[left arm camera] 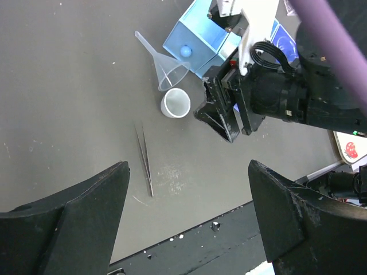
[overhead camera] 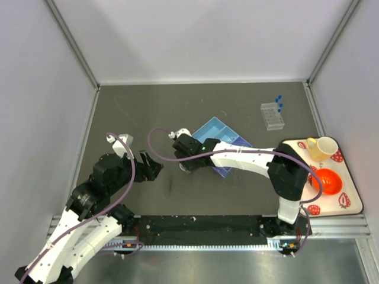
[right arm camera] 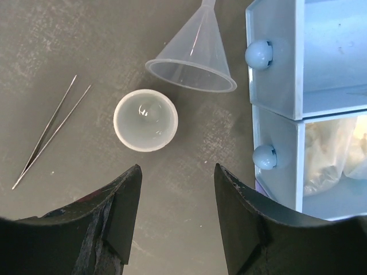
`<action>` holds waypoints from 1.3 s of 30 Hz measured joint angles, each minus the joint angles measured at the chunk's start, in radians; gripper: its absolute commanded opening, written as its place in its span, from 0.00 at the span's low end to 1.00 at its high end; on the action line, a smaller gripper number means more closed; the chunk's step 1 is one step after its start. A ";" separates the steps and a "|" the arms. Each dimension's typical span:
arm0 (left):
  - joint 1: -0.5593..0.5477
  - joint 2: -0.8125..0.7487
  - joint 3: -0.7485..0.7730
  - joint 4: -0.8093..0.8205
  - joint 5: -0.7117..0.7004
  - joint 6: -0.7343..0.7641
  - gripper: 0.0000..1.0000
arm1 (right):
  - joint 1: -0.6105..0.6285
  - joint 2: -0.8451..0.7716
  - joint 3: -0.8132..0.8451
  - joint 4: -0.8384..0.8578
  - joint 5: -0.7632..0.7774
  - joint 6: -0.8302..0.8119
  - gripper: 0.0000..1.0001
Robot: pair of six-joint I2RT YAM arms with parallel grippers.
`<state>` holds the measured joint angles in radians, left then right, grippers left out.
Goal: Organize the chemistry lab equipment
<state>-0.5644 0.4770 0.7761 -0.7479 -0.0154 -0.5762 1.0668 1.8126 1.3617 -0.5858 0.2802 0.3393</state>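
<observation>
A small clear beaker (right arm camera: 145, 120) stands upright on the dark table, with a clear funnel (right arm camera: 192, 54) lying on its side just beyond it. My right gripper (right arm camera: 178, 169) hovers open just short of the beaker, nothing between its fingers. Thin metal tweezers (right arm camera: 51, 134) lie to the beaker's left. The left wrist view shows the same beaker (left arm camera: 175, 103), funnel (left arm camera: 169, 69) and tweezers (left arm camera: 144, 160) ahead of my open, empty left gripper (left arm camera: 189, 217). A clear tube rack (overhead camera: 272, 115) holding blue-capped test tubes stands at the back right.
A light blue drawer box (right arm camera: 287, 74) with round knobs sits right of the funnel; its lower drawer holds a plastic bag. A strawberry-patterned tray (overhead camera: 349, 204) at the right edge carries a yellow mug (overhead camera: 321, 148) and an orange bowl (overhead camera: 327, 180). Grey walls enclose the table.
</observation>
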 measured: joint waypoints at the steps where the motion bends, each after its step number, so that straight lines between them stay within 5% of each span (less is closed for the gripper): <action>1: 0.000 -0.002 0.000 -0.005 0.000 0.000 0.89 | 0.000 0.013 0.003 0.002 0.003 0.003 0.54; 34: 0.000 -0.010 0.000 -0.037 -0.004 0.023 0.90 | -0.060 0.167 0.070 0.085 0.021 0.077 0.42; 39: 0.000 -0.010 0.000 -0.037 -0.004 0.023 0.90 | -0.060 0.168 0.065 0.092 0.005 0.083 0.30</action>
<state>-0.5644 0.4675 0.7765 -0.7849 -0.0196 -0.5537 1.0073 1.9808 1.4265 -0.4934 0.2855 0.4225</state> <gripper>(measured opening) 0.898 0.377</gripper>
